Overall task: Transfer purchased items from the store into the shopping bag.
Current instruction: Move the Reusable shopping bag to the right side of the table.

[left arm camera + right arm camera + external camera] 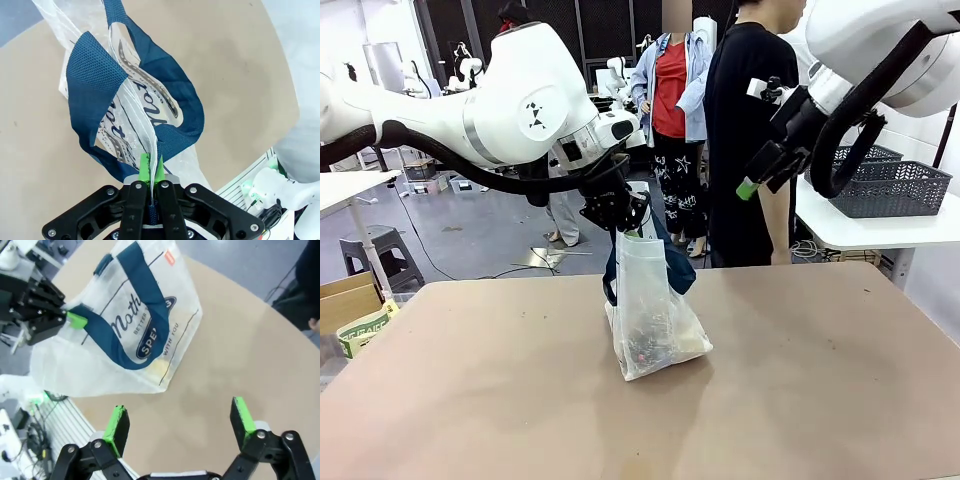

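Pinching the bag point(653, 318) at its top edge, left gripper point(151, 169) with jaws fully closed on the whitish film and a fold of the navy strap point(95, 75). Held thus, presumably, to keep the soft tote upright on its flat base near the middle of the table point(820, 400), mouth uppermost, so that goods stay inside. Seen in the front view just under the gripper: bag standing, lower part bulging with items point(655, 345), one yellowish, the rest dark and mixed; exact count impossible to tell through the plastic. Judged nearly complete as a transfer, with nothing loose visible on the tabletop beside the bag.

Raised well above and apart from the bag, to the robot's right, right gripper point(181, 421) with jaws spread wide and nothing between the green pads point(118, 423). Looking down on the bag's printed side and the looping strap, with the left gripper's pad at the bag's rim farther off. Kept clear, probably, to leave room over the mouth or to await a further item.

Standing at the far edge, a person point(745, 140) in black; hands not clearly made out. Resting on a side table beyond, a grey basket point(890, 188).

Likely risk: thin film slipping from the pinch, letting the bag slump.
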`<state>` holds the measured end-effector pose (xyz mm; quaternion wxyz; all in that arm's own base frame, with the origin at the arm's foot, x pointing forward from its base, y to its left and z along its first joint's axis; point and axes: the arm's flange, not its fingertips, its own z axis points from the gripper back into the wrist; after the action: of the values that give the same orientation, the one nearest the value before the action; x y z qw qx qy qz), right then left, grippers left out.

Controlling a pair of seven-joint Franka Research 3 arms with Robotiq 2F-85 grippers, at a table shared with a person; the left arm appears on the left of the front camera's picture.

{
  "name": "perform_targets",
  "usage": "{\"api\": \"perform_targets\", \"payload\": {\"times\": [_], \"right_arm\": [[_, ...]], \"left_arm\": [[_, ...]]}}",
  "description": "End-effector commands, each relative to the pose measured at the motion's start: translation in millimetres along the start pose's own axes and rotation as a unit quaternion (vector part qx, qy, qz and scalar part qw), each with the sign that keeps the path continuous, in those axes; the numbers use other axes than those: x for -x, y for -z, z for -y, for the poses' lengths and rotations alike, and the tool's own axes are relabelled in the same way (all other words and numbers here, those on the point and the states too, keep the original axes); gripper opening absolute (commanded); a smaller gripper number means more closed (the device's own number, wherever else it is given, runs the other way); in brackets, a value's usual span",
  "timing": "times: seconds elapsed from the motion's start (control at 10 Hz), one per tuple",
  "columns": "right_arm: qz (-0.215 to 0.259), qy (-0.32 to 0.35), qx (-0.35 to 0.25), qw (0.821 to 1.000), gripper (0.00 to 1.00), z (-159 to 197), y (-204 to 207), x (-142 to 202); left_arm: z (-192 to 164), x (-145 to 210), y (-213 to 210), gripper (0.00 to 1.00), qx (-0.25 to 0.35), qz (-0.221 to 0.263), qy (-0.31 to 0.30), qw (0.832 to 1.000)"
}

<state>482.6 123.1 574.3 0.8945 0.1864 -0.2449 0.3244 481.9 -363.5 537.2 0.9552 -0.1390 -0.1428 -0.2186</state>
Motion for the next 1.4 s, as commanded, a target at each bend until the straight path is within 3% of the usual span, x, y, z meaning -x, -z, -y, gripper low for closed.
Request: {"api": "perform_targets", "payload": {"times": [0.0, 0.5, 0.6, 1.3], "right_arm": [[-0.004, -0.017, -0.004, 1.000, 1.00, -0.4, -2.4, 0.1], [-0.004, -0.017, -0.004, 1.000, 1.00, -0.4, -2.4, 0.1], [-0.004, -0.017, -0.004, 1.000, 1.00, -0.4, -2.4, 0.1], [-0.004, -0.017, -0.004, 1.000, 1.00, -0.4, -2.4, 0.1]], "left_arm": [[0.7, 0.4, -2.2, 0.00, 0.004, 0.002, -0.003, 1.000], [0.0, 0.0, 0.0, 0.00, 0.000, 0.000, 0.000, 1.000], [-0.9, -14.5, -8.4, 0.00, -0.025, -0.038, 0.009, 0.999], [-48.3, -26.8, -132.1, 0.00, -0.104, -0.096, 0.057, 0.988]]}}
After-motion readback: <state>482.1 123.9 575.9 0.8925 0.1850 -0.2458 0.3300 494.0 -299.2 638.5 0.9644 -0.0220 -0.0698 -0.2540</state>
